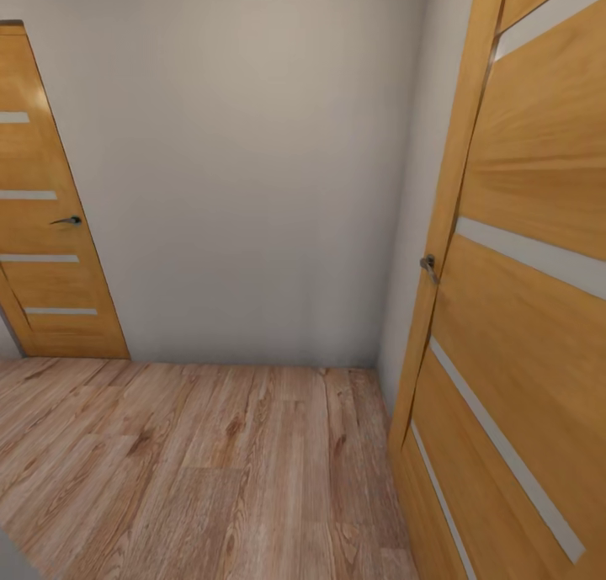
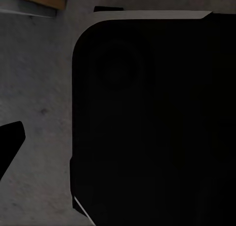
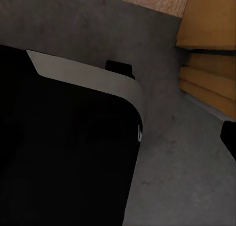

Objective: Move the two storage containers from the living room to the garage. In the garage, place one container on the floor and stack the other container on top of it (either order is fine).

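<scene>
The two storage containers are out of view. The left wrist view looks down on dark grey concrete floor point(image 2: 39, 88) beside my black base point(image 2: 147, 113). One black finger point(image 2: 10, 142) of my left gripper point(image 2: 118, 147) pokes in at the frame edge, nothing against it. The right wrist view shows the same concrete floor point(image 3: 187, 152). There a finger point(image 3: 229, 137) of my right gripper point(image 3: 118, 142) sits at the edge, also with nothing on it. Both grippers look open and empty.
Ahead in the head view are a pale grey wall point(image 1: 252, 184) and light wood-plank flooring point(image 1: 210, 462). A wooden door point(image 1: 522, 311) stands open close on the right, and a shut one point(image 1: 50, 226) is at far left. Orange planks point(image 3: 211, 39) border the concrete.
</scene>
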### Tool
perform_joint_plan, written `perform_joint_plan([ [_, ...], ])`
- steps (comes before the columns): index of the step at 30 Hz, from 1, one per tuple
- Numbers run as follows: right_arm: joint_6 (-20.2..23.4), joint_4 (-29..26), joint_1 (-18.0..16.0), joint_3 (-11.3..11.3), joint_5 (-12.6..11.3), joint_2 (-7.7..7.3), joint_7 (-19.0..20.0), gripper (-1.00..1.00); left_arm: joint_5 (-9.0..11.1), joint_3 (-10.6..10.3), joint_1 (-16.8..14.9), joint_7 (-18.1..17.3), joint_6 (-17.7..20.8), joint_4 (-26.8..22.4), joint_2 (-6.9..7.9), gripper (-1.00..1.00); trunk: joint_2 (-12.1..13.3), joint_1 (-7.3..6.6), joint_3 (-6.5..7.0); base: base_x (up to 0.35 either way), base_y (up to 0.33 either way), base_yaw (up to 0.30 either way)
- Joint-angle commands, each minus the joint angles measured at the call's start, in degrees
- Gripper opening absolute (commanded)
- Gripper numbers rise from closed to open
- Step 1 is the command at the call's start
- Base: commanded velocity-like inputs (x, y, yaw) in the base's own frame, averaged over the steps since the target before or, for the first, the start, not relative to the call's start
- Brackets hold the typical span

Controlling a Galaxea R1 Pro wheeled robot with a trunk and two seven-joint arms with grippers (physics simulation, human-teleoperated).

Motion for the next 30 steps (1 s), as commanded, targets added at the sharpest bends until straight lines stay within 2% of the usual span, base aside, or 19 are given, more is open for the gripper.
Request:
perform_joint_plan([
  [1, -0.3, 0.2, -0.1, 0.5, -0.5, 0.05, 0.0, 1.0, 0.3, 0.0, 0.0, -0.1, -0.2, 0.0, 0.01, 1.0, 0.0, 0.0, -0.05, 0.011, 0.0, 0.0],
  [6, -0.3, 0.2, -0.1, 0.5, -0.4, 0.05, 0.0, 1.0, 0.3, 0.0, 0.0, -0.1, -0.1, 0.0, 0.04, 1.0, 0.0, 0.0, -0.05, 0.115, 0.0, 0.0],
  [17, -0.3, 0.2, -0.1, 0.5, -0.4, 0.05, 0.0, 1.0, 0.4, 0.0, 0.0, -0.1, -0.1, 0.0, 0.01, 1.0, 0.0, 0.0, -0.05, 0.279, 0.0, 0.0],
  [30, -0.3, 0.2, -0.1, 0.5, -0.5, 0.05, 0.0, 1.0, 0.4, 0.0, 0.0, -0.1, -0.2, 0.0, 0.01, 1.0, 0.0, 0.0, -0.05, 0.02, -0.031, 0.0],
])
